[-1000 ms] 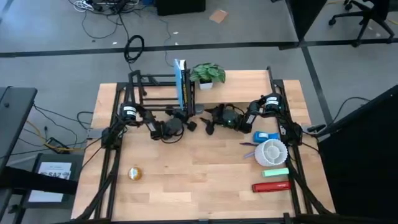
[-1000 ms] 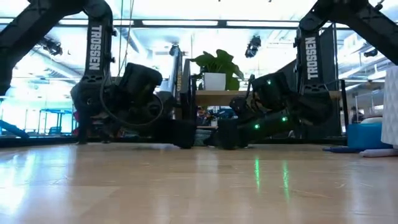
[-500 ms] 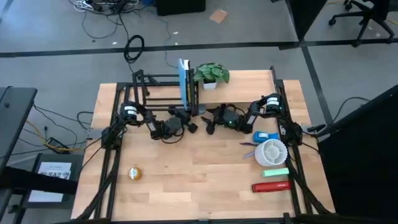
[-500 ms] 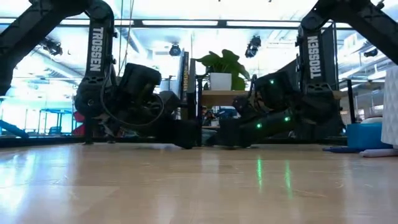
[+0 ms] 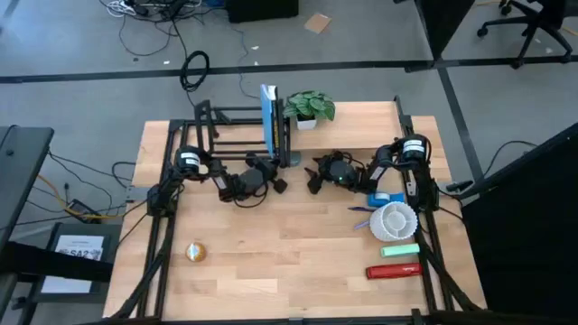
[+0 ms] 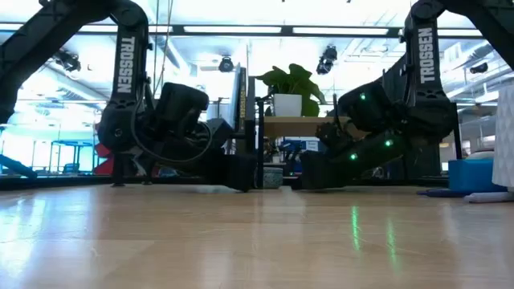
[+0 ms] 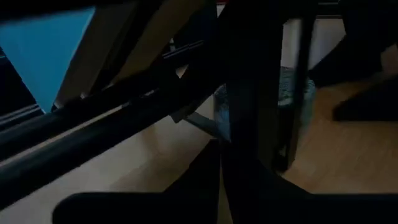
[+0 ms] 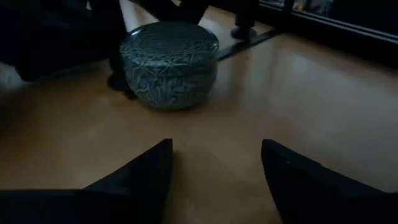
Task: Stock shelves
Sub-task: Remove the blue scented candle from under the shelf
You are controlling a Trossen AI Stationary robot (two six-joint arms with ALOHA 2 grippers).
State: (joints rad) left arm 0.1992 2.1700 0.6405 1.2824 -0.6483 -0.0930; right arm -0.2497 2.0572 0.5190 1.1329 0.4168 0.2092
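Pulled back toward its own side, the right end effector [image 5: 315, 180] now sits farther from the shelves than a second ago, while the shelf stand with the plant has slid slightly rightward along the far edge of the bench [image 5: 271, 244]. Its fingers [image 8: 140, 177] are spread apart with nothing between them, pointing at a small round patterned bowl [image 8: 169, 64] that stands on the wood just beside a black leg of the low stand [image 6: 293, 123]. That stand, a light plank on black legs, carries a potted plant [image 5: 310, 107] at the bench's far edge. Beside it the black rod rack [image 5: 230, 135] holds an upright blue book [image 5: 268, 121].

The left end effector [image 5: 274, 178] lies low at the foot of the rack, pressed in close to its rods; I cannot tell how its fingers stand.

Near the right edge lie a white bowl [image 5: 393, 219], a blue tape roll [image 5: 386, 198], a green block [image 5: 400, 250] and a red bar [image 5: 394, 270]. A small golden ball [image 5: 194, 252] rests well apart on the left.
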